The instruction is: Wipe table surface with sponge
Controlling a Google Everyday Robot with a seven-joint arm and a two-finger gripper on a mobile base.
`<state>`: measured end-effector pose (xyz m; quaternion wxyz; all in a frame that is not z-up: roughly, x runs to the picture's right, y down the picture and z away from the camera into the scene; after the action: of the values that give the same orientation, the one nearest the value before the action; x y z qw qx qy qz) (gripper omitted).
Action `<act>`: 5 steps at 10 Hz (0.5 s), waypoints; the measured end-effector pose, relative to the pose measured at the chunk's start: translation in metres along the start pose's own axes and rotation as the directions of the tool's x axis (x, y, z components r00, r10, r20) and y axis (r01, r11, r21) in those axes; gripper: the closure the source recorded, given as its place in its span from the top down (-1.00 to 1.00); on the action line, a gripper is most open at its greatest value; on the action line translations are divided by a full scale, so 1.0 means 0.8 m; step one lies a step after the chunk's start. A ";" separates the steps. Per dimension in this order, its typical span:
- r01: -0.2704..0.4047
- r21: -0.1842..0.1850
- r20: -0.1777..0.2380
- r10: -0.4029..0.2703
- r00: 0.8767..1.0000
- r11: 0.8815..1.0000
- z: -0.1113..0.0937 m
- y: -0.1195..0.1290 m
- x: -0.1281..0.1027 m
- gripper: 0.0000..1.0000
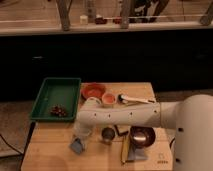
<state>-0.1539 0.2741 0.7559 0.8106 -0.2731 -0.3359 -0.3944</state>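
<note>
The sponge (75, 146): small grey-blue pad, squarish, seen at an angle. It sits at 7 o'clock from the centre of the worktop (50, 157), towards the near edge. The hand (80, 139) stands at the pad's 1 o'clock, meeting its upper edge. Whether the pad lies flat cannot be determined. The worktop: light tan wood, rectangular, smooth pale grain.

The robot's 1 white arm (125, 116) stretches level from its body (197, 131), bends down at the wrist (85, 127), gripper (79, 142) pointing down, low at its far end.
</note>
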 end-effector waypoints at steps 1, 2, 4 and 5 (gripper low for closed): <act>0.020 0.011 0.005 -0.020 1.000 1.000 0.002 -0.020 -0.007 -1.00; 0.049 0.020 0.017 -0.049 0.999 0.999 0.006 -0.037 -0.016 -1.00; 0.123 0.027 0.051 -0.124 0.991 0.992 0.015 -0.061 -0.048 -1.00; 0.151 0.019 0.067 -0.152 0.986 0.988 0.021 -0.062 -0.065 -1.00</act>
<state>-0.2244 0.2825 0.7359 0.7682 -0.2542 -0.3859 -0.4430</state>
